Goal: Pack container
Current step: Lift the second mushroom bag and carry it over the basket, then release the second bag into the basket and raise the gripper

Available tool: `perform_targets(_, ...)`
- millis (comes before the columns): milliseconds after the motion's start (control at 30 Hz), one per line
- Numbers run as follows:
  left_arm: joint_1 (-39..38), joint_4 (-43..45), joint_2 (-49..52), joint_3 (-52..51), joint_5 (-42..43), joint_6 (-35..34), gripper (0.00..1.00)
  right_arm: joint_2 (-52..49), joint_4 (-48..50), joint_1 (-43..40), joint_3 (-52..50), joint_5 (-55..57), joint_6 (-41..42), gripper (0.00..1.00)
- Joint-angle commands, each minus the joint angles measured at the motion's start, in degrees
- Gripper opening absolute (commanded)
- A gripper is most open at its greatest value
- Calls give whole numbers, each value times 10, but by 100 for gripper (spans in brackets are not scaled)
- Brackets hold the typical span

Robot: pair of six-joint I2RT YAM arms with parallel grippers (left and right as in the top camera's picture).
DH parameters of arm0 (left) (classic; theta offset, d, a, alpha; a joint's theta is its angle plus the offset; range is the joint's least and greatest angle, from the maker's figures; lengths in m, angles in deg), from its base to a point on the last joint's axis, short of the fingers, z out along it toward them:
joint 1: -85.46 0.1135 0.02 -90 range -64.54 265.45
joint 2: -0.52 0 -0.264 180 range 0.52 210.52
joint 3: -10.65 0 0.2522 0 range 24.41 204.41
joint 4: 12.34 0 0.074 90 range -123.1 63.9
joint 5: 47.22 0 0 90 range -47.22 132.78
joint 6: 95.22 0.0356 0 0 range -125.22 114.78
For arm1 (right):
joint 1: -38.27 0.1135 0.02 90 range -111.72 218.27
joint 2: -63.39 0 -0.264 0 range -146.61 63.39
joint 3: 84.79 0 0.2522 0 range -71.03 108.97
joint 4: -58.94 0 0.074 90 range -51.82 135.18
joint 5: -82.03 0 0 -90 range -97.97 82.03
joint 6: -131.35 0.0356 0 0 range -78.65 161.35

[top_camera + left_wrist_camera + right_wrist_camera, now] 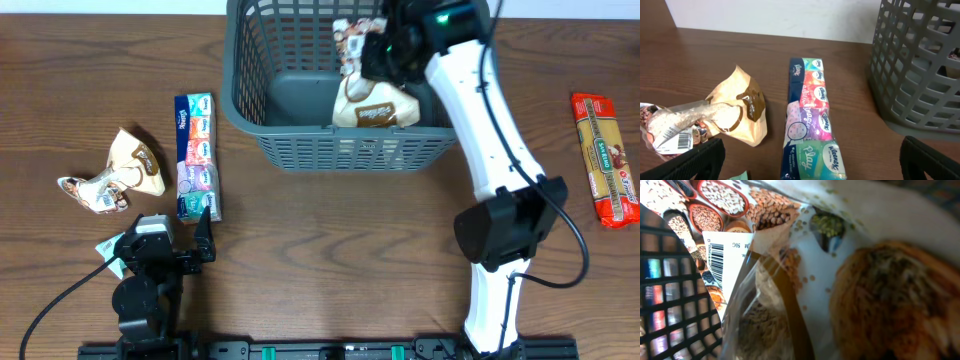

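The dark grey container (340, 150) stands at the back centre; its slotted wall fills the right of the left wrist view (920, 65). Inside it is a tan packet with a bean-print end (350, 40). My right gripper (380, 55) is down inside the container, shut and up against this packet. The packet fills its wrist view, hiding the fingers, so I cannot tell if it is pinched. My left gripper (165, 242) (812, 160) stands open, well above the near end of a Kleenex tissue pack (197, 155) (812, 115), holding nothing.
Left of the tissue pack lies a tan packet with a printed end. A red packet (605, 160) lies at the far right. A green scrap (108, 245) sits by my left gripper.
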Motion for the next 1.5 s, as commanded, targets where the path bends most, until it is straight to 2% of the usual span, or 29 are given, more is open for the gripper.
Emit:
perform_targets(0, 3, -2, -4, -14, 5, -1, 99, -7, 35, 5, -55, 0, -23, 1)
perform_targets(300, 3, -2, -4, -14, 5, -1, 99, -11, 104, -4, -139, 0, -37, 1)
perform_targets(433, 3, -2, -4, -14, 5, -1, 99, -19, 102, -7, -142, 0, -38, 8)
perform_targets(600, 3, -2, -4, -14, 5, -1, 99, -21, 105, -7, -142, 2, -42, 69)
perform_targets(700, 3, -2, -4, -14, 6, -1, 99, -21, 106, -7, -140, 2, -52, 94)
perform_targets(733, 3, -2, -4, -14, 6, -1, 99, -21, 106, -8, -139, 2, -53, 98)
perform_targets(933, 3, -2, -3, -14, 5, -1, 99, -21, 78, -8, -67, 1, -84, 99)
perform_targets(1267, 3, -2, -4, -14, 5, -1, 99, -21, -52, -26, 309, 2, -106, 99)
perform_targets(1467, 3, -2, -3, -14, 6, -1, 99, -2, -185, -90, 476, 82, -190, 99)
